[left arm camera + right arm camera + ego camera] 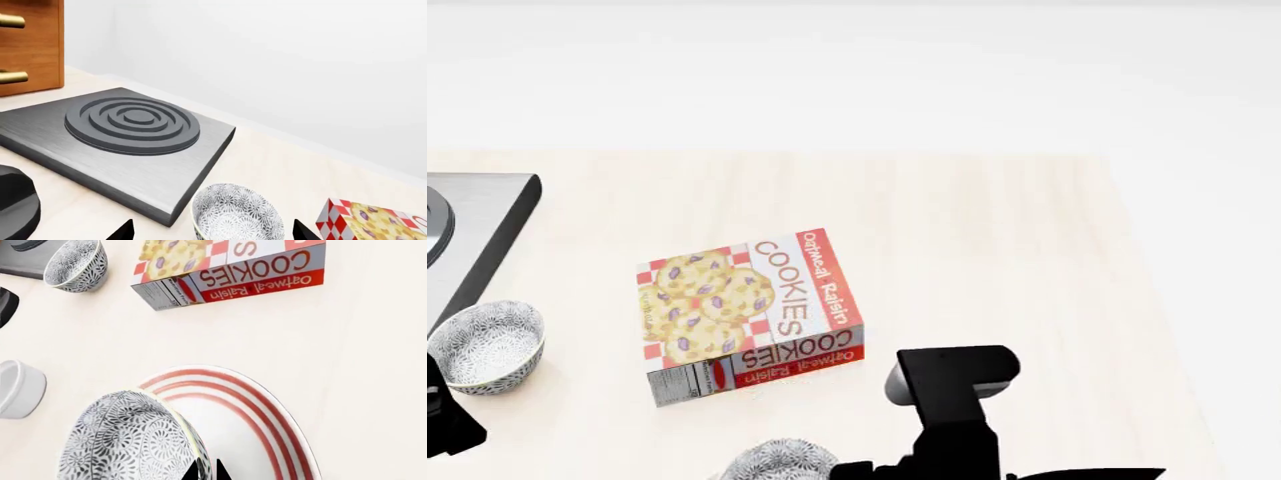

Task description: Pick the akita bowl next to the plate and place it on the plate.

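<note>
Bowl showing dense grey-&-white floral speckle outside. Plate showing white w/ red concentric rings. 2nd bowl wearing same grey/white pattern. Cookie box showing red & white checks, yellow cookies, red lettering. Cup looking plain white. Burner slab showing dk grey; countertop pale cream.

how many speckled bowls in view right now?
2. One speckled bowl sits by the stove plate, left of the cookie box. The other is at the red-ringed plate, right pincer at its rim.
</note>
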